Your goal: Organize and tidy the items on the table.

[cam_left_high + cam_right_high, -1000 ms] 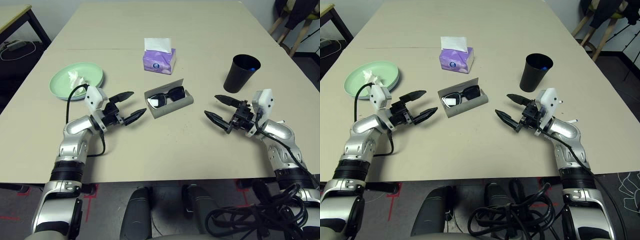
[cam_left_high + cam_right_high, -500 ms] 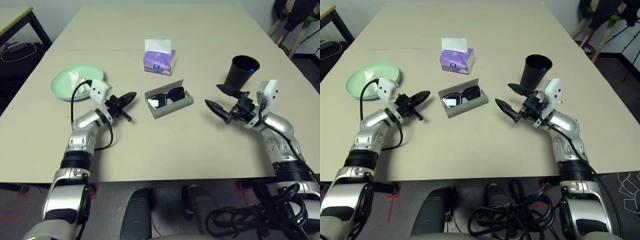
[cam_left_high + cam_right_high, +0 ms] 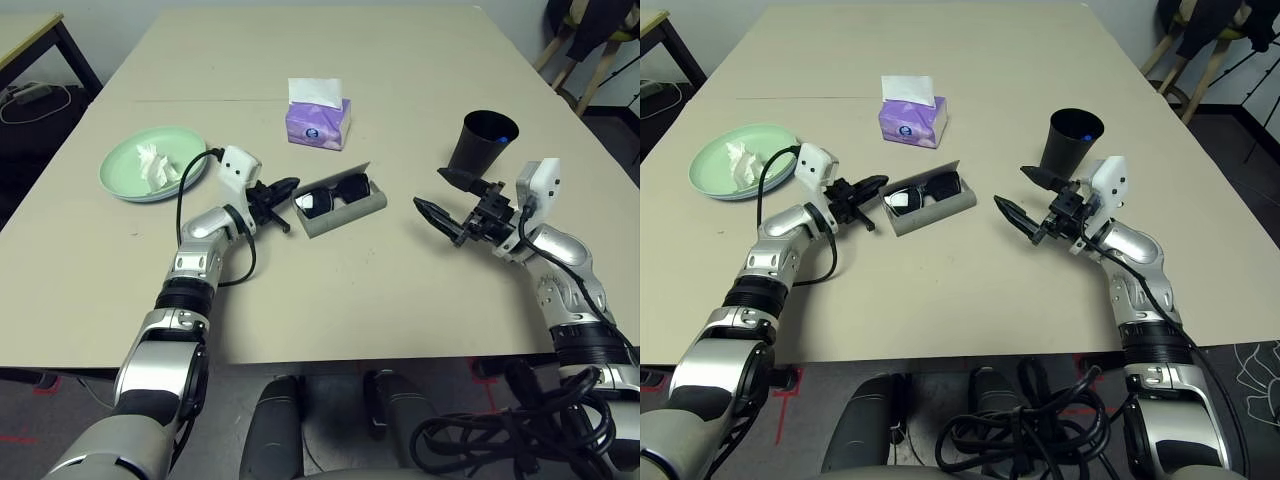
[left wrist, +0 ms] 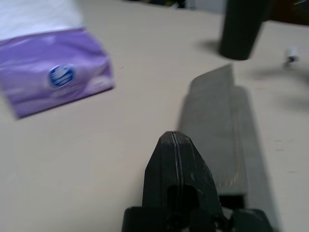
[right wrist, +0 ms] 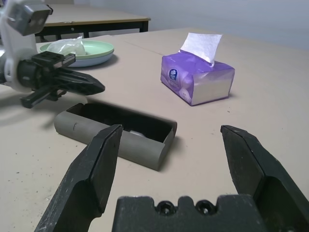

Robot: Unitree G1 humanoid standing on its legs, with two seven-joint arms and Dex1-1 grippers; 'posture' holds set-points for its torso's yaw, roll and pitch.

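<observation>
On the beige tabletop [image 3: 300,300], the open grey glasses case [image 3: 350,213] holds black sunglasses [image 3: 333,196] — the left gripper [image 3: 291,184], pressed together, sits just beside it at nine o'clock. The right gripper [image 3: 430,190] is spread — at three o'clock.

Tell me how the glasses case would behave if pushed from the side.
The glasses case looks stiff-walled, so it would probably slide whole rather than crumple. Its rounded outer side might let it rock a little. The sunglasses, lying loose inside, could shift.
</observation>
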